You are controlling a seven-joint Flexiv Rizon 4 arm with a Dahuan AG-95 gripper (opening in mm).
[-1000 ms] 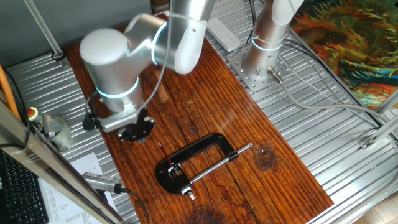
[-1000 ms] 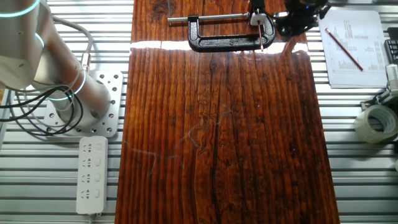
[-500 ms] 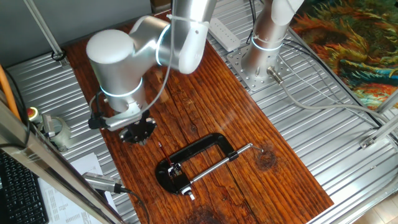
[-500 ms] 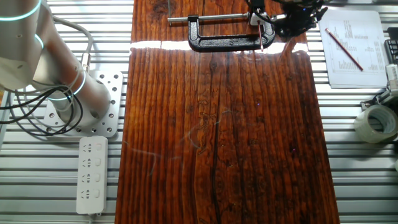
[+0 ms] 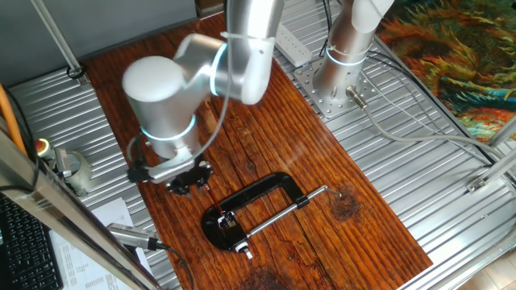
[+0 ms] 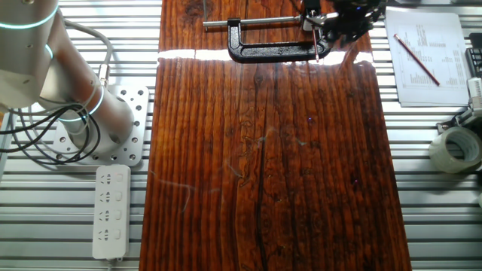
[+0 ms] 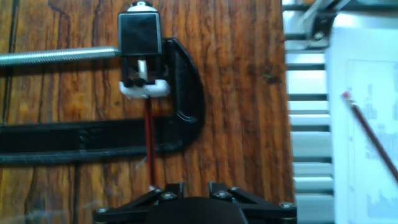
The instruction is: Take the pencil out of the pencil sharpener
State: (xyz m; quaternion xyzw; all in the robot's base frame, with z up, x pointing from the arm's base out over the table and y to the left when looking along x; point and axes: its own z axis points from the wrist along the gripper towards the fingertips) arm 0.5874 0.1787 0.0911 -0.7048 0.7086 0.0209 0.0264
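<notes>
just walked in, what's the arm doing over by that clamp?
The arm's gripper hovers by the black C-clamp, which lies flat on the wooden table. The clamp holds a small pale pencil sharpener, with a thin dark-red pencil sticking out toward the gripper. In the hand view the pencil's free end sits near the fingers, but nothing is gripped yet; the pencil is still in the sharpener.

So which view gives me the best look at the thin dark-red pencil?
The hand view: the thin dark-red pencil runs unobstructed from the small pale sharpener across the black C-clamp toward the gripper. Both fixed views show it only as a faint red sliver beside the clamp.
</notes>
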